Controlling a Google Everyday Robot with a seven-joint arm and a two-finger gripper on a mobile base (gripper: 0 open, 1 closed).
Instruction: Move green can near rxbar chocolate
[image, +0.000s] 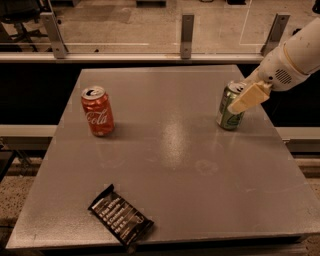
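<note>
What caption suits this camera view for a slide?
Gripper at the green can, far side of the table; rxbar chocolate lies near the front edge.

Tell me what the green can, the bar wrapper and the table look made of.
The green can: metal, probably aluminium; silver rim, glossy painted side. The wrapper: thin plastic or foil film, black, faintly shiny, white print. The table: smooth grey top with dull reflections, laminate or painted metal, cannot tell which. The gripper is at the can's upper part.
</note>
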